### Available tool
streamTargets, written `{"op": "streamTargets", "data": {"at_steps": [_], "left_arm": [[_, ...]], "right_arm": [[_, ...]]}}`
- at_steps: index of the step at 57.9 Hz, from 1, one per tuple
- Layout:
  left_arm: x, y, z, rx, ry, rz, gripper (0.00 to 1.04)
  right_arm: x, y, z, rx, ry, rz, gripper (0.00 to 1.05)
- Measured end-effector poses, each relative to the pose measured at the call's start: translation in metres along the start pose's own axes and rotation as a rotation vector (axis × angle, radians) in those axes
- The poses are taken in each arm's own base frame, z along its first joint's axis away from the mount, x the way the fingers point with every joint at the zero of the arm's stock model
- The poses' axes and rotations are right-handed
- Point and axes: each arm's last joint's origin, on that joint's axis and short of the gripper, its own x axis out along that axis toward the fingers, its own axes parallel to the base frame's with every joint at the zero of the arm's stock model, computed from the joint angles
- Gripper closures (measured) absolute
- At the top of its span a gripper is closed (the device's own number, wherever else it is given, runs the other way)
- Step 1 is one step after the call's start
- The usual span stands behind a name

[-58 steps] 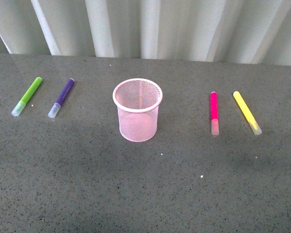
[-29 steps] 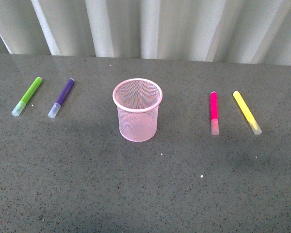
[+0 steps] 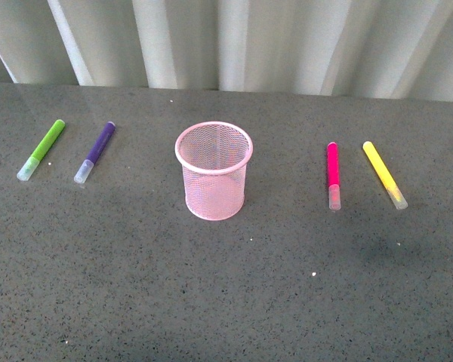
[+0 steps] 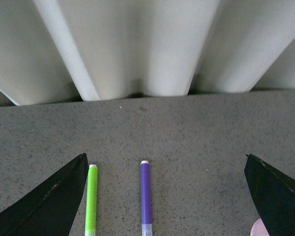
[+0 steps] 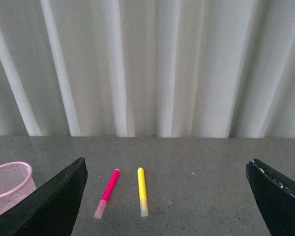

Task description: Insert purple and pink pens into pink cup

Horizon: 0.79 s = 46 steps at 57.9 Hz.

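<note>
Pink wire-mesh cup (image 3: 214,170): upright, centre frame, on grey speckled tabletop (image 3: 211,302). Purple pen (image 3: 95,152) lies flat at left beside lime-green marker (image 3: 41,149); pink pen (image 3: 333,175) lies flat at right beside yellow marker (image 3: 384,175), all well apart from the cup. Left gripper (image 4: 163,162) and right gripper (image 5: 167,167): fingers spread wide, holding nothing.

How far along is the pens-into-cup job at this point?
Done: nothing; the pink cup looks empty. In hand: nothing; the left tool and right tool are both open and empty. Left: the purple pen and pink pen both lie on the table, either side of the cup.
</note>
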Motion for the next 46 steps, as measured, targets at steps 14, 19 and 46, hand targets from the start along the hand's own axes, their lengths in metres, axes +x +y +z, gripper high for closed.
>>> {"op": "streamTargets", "data": {"at_steps": [14,19,46], "left_arm": [[0.065,0.004,-0.020,0.134,0.221,0.008,0.07],[0.083,0.006,-0.034,0.160,0.289,0.025,0.07],[0.137,-0.004,-0.065,0.172,0.367,0.001,0.07]], "right_arm": [[0.000,0.000,0.000,0.000,0.000,0.000,0.07],[0.000,0.000,0.000,0.000,0.000,0.000,0.07],[0.000,0.000,0.000,0.000,0.000,0.000,0.07]]}}
